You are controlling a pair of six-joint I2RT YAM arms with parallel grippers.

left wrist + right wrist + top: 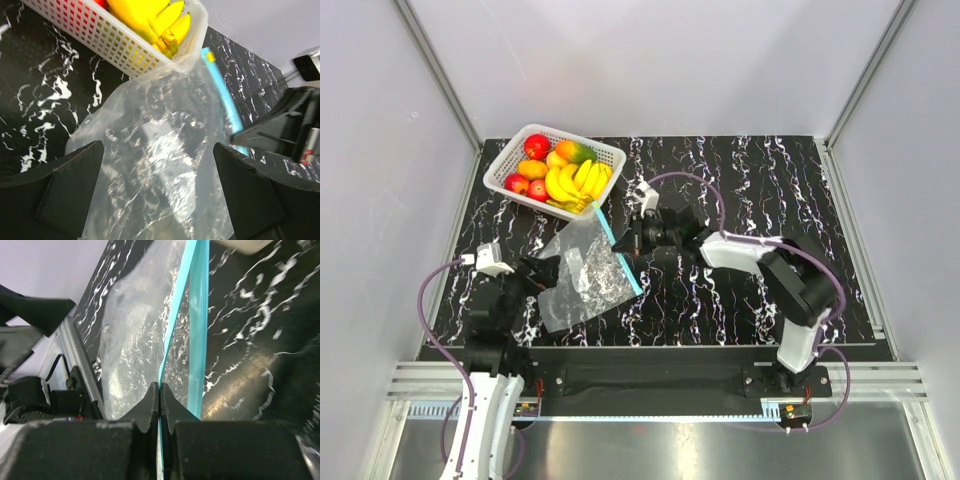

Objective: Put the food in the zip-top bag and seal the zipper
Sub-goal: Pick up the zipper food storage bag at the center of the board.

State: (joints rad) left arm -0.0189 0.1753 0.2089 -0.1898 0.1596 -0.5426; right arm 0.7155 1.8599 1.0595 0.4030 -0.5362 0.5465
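Observation:
The clear zip-top bag [582, 275] is held up over the black marbled table, its blue zipper [618, 250] along the right edge. My right gripper [628, 240] is shut on one lip of that zipper [175, 315], and the other blue lip [199, 330] is beside it; the jaws [159, 386] meet on the thin strip. Standing open at the bag's near left, my left gripper [535, 272] has its fingers spread wide over the plastic [155, 150] and holds nothing. The food, yellow bananas [578, 182] with red and orange fruits, sits in the basket.
The white lattice basket [500, 170] stands at the back left, just beyond the bag's far corner; its wall [100, 37] shows in the left wrist view. Grey walls and metal rails ring the table. The right arm [280, 125] reaches in from the right.

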